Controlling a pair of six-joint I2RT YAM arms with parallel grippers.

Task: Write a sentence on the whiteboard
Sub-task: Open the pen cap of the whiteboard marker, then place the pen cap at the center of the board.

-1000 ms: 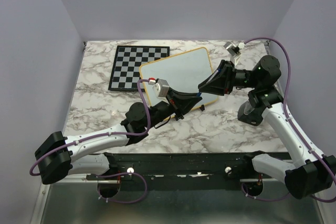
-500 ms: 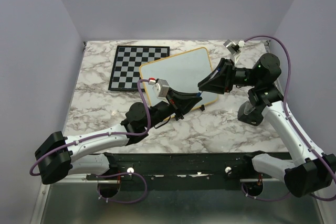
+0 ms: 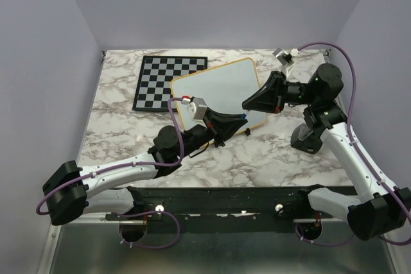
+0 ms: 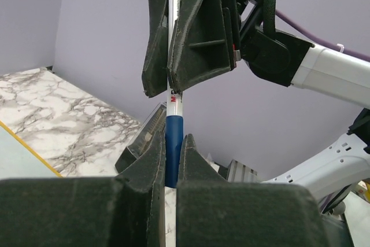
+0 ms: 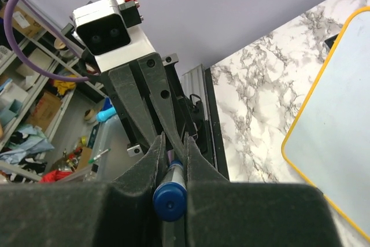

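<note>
marker pen [image 4: 173, 121], blue and white plastic, is clenched at once by left gripper [image 4: 172, 143] and right gripper [image 5: 173, 146] over the near edge of the yellow-framed white rectangular whiteboard [image 3: 218, 88], which lies toward the marble counter's [image 3: 270, 152] far edge, overlapping a checkered chessboard [image 3: 157, 85].

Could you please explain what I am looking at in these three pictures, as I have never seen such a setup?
These are two robot arms mounted in front of a white-and-grey marbled table. The wide picture looks down from above and behind them; the other two come from a camera on each wrist. On the table lie a black-and-white checkered chessboard and a white whiteboard with a thin yellow frame, apparently blank. The left gripper and the right gripper both clamp one white-and-blue marker pen, each at one end.
</note>
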